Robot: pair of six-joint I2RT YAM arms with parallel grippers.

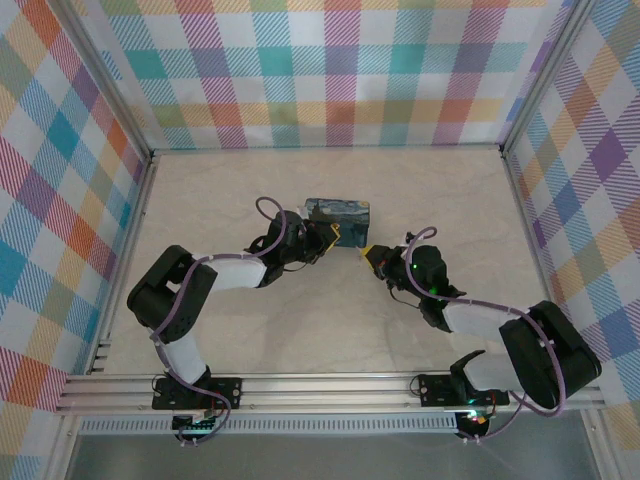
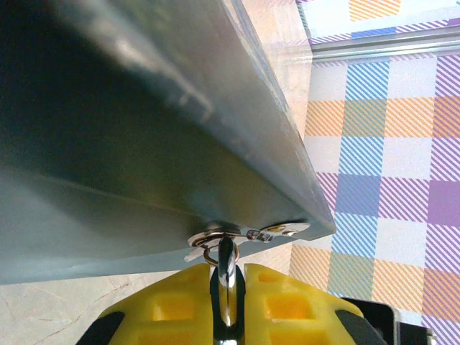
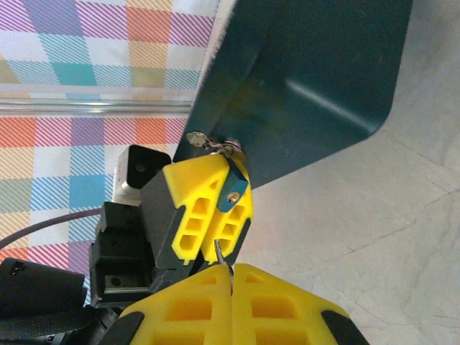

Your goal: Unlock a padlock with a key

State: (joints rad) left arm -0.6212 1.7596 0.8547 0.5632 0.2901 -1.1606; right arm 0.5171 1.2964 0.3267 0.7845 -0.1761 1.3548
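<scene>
While the two arms meet at the middle of the marbled table [image 1: 300, 330], a dark teal box [image 1: 337, 217] sits between them inside an enclosure of plaid walls [image 1: 340, 70]. The padlock [image 3: 233, 190] hangs at the box's lower corner, its shackle threaded through the ring of a small metal hasp [image 2: 244, 235] fixed to the box edge.

The left gripper [image 2: 227, 287] reaches in from the left. Its yellow fingers [image 3: 194, 205] are drawn narrow around the padlock's body, pinching it from both sides just below the hasp. In the left wrist view the lock shows as a silvery strip squeezed between the two pads. In the right wrist view a blue face of it shows between the same fingers.

The right gripper [image 3: 231, 277] faces the left one from the right, close to it but not touching. Its jaws are pressed together, with a thin metal key [image 3: 218, 251] caught at the seam between the fingertips. The key's shaft points up from that seam towards the underside of the padlock, and its far end is still short of the left gripper's fingers. The blade is not yet seated in the keyway.

The box lid lies flat, and the shackle sits closed through the hasp ring.
</scene>
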